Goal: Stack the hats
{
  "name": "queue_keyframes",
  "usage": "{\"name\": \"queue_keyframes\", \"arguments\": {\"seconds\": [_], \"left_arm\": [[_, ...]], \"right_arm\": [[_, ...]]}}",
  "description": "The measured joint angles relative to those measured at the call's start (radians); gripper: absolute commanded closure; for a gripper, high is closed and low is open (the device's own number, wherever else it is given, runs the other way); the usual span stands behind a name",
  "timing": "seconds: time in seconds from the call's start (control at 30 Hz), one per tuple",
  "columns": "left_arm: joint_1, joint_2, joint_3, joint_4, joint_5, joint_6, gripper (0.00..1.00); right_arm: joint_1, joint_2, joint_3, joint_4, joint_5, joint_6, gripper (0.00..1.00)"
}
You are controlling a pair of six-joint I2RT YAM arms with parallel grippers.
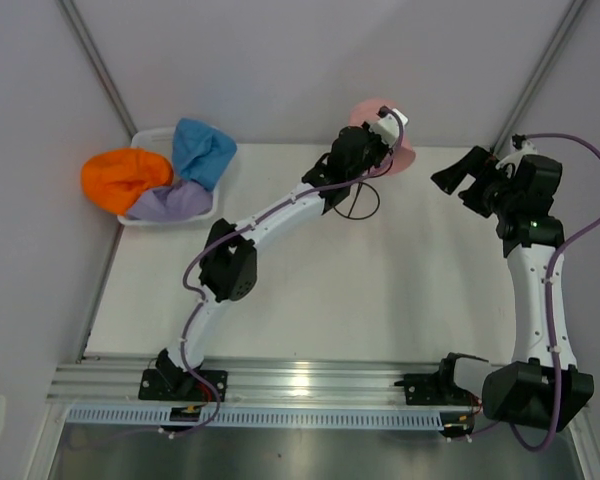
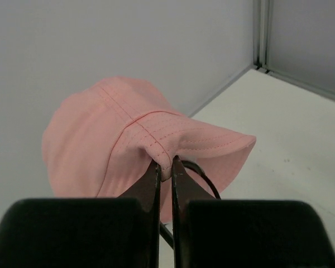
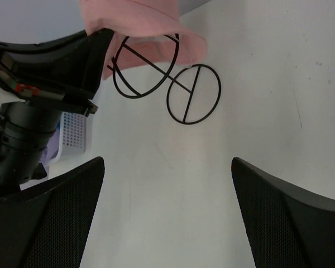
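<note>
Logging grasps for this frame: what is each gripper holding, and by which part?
The left gripper pinches the pink hat by its brim; the right gripper is open, holding nothing.

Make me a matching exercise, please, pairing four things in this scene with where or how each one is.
Column 1:
1. pink hat
2. orange hat
3. right gripper
4. black wire stand

Column 2:
A. lying in the white basket
B. open, holding nothing
C. pinched at the brim by the left gripper
D. standing on the table, beneath the pink hat

Pairs: 1-C, 2-A, 3-B, 4-D.
</note>
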Motion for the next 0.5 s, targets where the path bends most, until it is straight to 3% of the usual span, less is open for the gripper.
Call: {"name": "queue_keyframes", "arguments": {"seconds": [0.2,0.5], "left_arm": [[-0.001,-0.136,-0.234,0.049,-0.014,0.047,0.99],[-0.007,-0.360,-0.450,0.127,-0.012,0.066,0.99]], "right_arm": [[0.003,0.007,-0.106,0.155,0.034,0.172,0.00],[0.095,0.126,-0.196,0.356,0.137,0.435,0.00]]}}
